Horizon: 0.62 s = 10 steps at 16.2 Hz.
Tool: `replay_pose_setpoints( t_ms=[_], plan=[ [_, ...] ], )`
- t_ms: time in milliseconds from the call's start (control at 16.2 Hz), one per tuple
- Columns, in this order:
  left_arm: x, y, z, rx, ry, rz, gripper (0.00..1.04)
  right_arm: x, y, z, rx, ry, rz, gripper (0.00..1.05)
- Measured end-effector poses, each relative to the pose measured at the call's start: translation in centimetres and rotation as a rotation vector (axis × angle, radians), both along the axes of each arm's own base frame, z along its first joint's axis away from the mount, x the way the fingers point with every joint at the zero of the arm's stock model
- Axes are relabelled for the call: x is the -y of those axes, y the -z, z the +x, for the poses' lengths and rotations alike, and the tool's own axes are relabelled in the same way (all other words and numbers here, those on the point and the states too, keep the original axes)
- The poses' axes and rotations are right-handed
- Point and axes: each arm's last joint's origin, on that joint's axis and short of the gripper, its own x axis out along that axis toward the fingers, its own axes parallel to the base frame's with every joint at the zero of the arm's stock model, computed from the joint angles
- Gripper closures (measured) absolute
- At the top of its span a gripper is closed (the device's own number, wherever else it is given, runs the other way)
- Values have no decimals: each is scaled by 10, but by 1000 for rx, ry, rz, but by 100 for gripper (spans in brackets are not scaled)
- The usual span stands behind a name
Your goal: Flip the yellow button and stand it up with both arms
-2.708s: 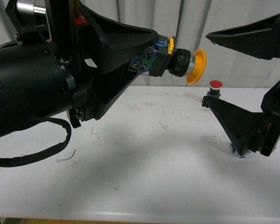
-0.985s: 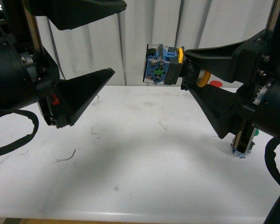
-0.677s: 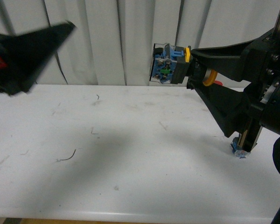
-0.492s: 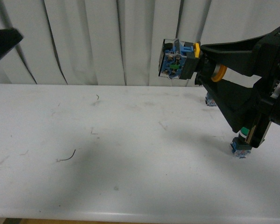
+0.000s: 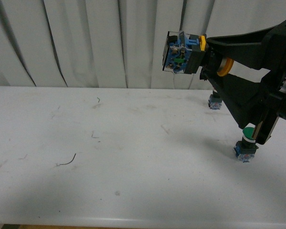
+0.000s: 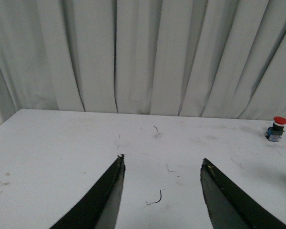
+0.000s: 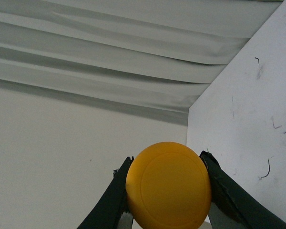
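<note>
Spanning the front view, white table (image 5: pixel 133 167). Right gripper (image 5: pixel 206 59) sits at two o'clock; left gripper (image 6: pixel 162 160) is about half open. Yellow button (image 5: pixel 183 52) is clamped aloft by the right gripper, cap toward three o'clock. Green-capped button (image 5: pixel 247 143), apparently upright, stands at four o'clock.

You're looking at a robot test lab: a scuffed white bench (image 5: pixel 133 167), a pleated white curtain (image 5: pixel 86 43) hung right behind the bench, and industrial red-capped button (image 6: pixel 276 128) and green-capped button (image 5: pixel 246 143) standing on the bench.

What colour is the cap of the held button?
Yellow; the button cap shows best in the right wrist view.
</note>
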Motion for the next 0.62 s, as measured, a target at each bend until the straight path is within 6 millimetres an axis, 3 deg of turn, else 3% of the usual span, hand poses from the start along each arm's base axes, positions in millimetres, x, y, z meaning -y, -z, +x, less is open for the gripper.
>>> replay_pose_setpoints(
  t_ms=[246, 615],
  plan=[
    [-14, 17, -9, -33, 0, 14, 102, 4, -8, -1, 28, 5, 7, 69],
    [-32, 26, -12, 2, -6, 11, 103, 6, -10, 0, 34, 9, 8, 69]
  ],
)
